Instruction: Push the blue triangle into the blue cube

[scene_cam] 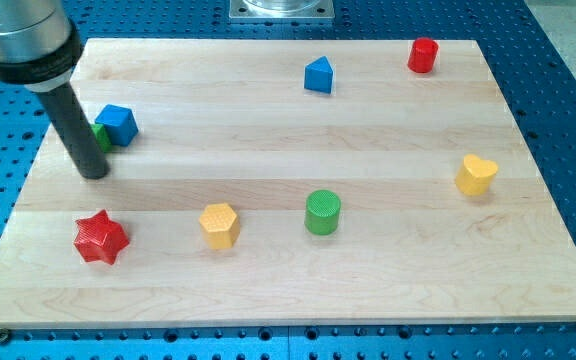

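Note:
The blue triangle (318, 75) sits near the view's top, right of centre. The blue cube (117, 123) sits at the view's left, touching a green block (100, 136) that is mostly hidden behind my rod. My tip (93, 174) rests on the board just below and left of the blue cube, far to the left of the blue triangle.
A red star (101, 237) lies at the bottom left. A yellow hexagon-like block (219, 224) and a green cylinder (322, 212) lie along the lower middle. A yellow heart (476, 174) is at the right and a red cylinder (423, 55) at the top right.

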Controlling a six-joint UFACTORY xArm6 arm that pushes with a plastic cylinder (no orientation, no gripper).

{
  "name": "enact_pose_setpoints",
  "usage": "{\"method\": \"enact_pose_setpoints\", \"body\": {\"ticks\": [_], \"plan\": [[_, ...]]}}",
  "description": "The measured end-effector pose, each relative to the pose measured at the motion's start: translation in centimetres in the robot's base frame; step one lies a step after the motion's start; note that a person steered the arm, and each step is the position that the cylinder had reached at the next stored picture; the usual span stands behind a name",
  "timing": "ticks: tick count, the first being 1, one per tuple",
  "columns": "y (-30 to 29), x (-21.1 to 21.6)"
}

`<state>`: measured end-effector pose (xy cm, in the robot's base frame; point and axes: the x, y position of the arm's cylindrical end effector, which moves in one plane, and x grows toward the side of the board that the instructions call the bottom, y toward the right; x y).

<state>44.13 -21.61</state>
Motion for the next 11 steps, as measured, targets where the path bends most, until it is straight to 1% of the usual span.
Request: {"method": "enact_pose_setpoints", "body": {"ticks": [1,2,3,4,5,6,7,8,9,10,11], "plan": [[3.2,2.5],[13.6,1.0],[27.9,-1.6],[30.6,-9.6],[29.4,-15.8],[28.1,-17.1],[20.5,-16.4],[11.2,-15.5],[6.8,-11.0],[7.2,-6.4],[7.7,-4.9]]}}
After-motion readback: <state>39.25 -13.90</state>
